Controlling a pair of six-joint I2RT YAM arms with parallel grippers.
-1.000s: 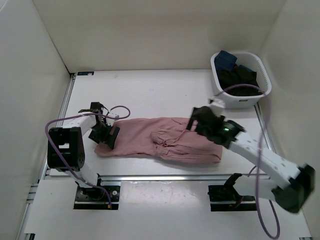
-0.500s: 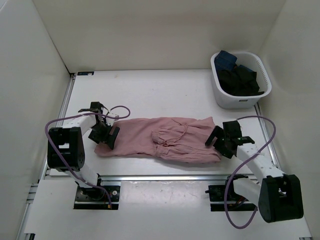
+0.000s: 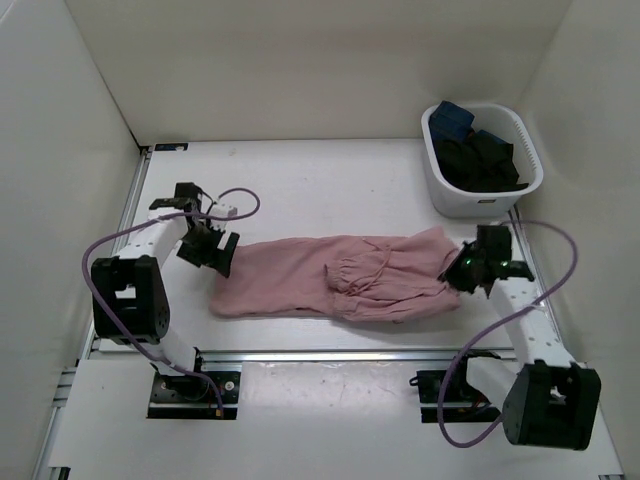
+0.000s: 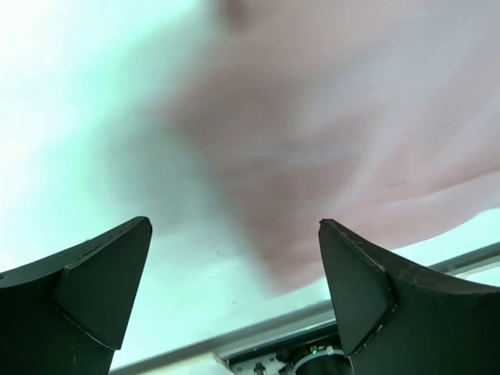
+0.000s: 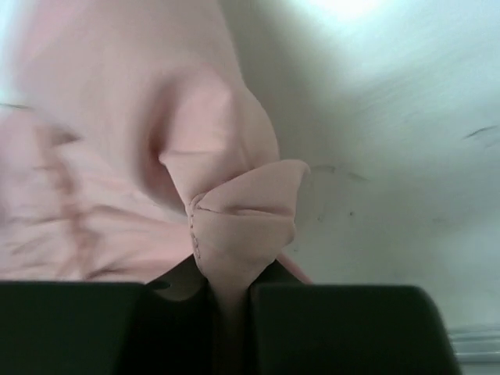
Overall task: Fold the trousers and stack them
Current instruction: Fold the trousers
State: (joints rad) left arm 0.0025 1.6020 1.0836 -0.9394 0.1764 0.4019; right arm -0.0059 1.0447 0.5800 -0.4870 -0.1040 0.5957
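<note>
Top view. One pair of trousers (image 3: 340, 277) lies flat on the surface (image 3: 320, 190), stretched lengthwise between the two sets of fingers. The left fingers (image 3: 218, 260) stand at the far corner of one end of the trousers and are spread. We cannot tell from here whether they touch the cloth. The right fingers (image 3: 463, 270) sit at the other end, closed on its edge. We count one white basket (image 3: 441, 196), well beyond the right fingers, holding a heap of dark garments (image 3: 480, 160) whose number we cannot make out.

Against the frame half a second before, the right fingers were spread at this end and are now pinched shut. That end has been drawn up and outward, and the whole garment has slid toward the right side. Its other end has pulled in from under the left fingers, which have moved slightly away from the arm bases.

Left wrist view. The left fingers (image 4: 90, 293) are wide apart and hold nothing. The trousers (image 4: 351, 117), blurred, lie ahead of the tips, filling the gap and the side of the right-hand finger. Bare surface shows ahead of the other finger.

Right wrist view. The right fingers (image 5: 336, 328) are nearly shut on a bunched fold of the trousers (image 5: 234, 226). The rest of the cloth spreads ahead and to the left of the tips.
</note>
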